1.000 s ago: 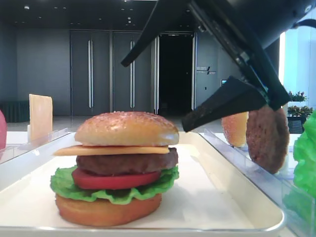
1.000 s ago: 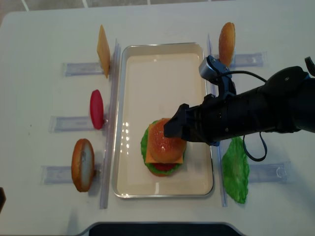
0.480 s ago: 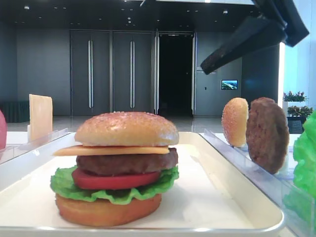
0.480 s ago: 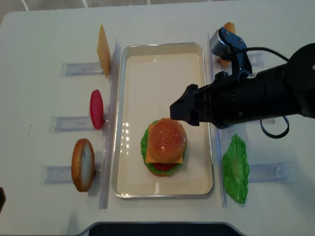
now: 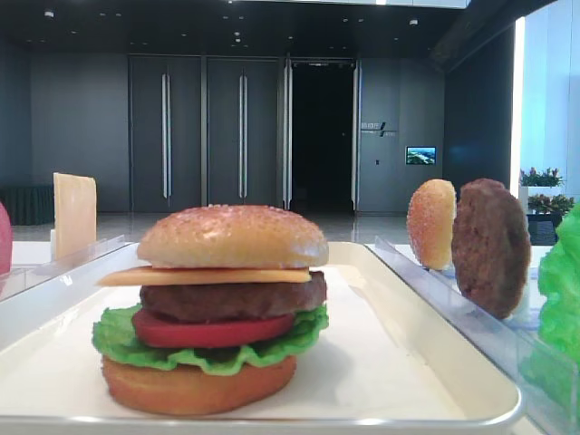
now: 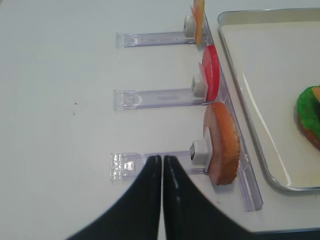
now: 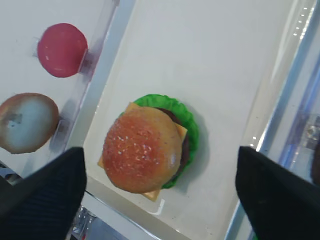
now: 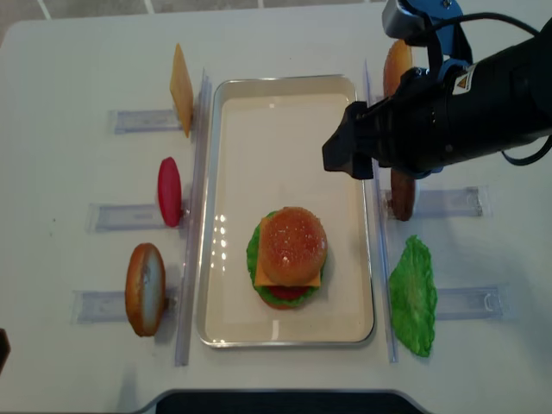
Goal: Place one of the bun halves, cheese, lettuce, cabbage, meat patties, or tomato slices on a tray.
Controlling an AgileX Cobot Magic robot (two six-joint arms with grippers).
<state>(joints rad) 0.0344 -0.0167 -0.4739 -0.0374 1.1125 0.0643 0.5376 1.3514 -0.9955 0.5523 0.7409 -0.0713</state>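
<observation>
Seeded bun top (image 8: 293, 244) caps the burger stack on tray (image 8: 285, 95). Right hand (image 8: 345, 151) above tray, fingers apart, empty. Left hand (image 6: 162, 167) pressed together.

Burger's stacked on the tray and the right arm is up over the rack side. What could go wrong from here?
1. The right pincer, open and empty, hangs over the tray beside the patty standing on edge in its rack; a careless swing might knock it over.
2. The stack is free-standing, with the cheese overhanging under the bun top; a bump to the tray may shift the layers.
3. The left pincer sits shut well away from the upright bun half but could clip it if it swung in.
</observation>
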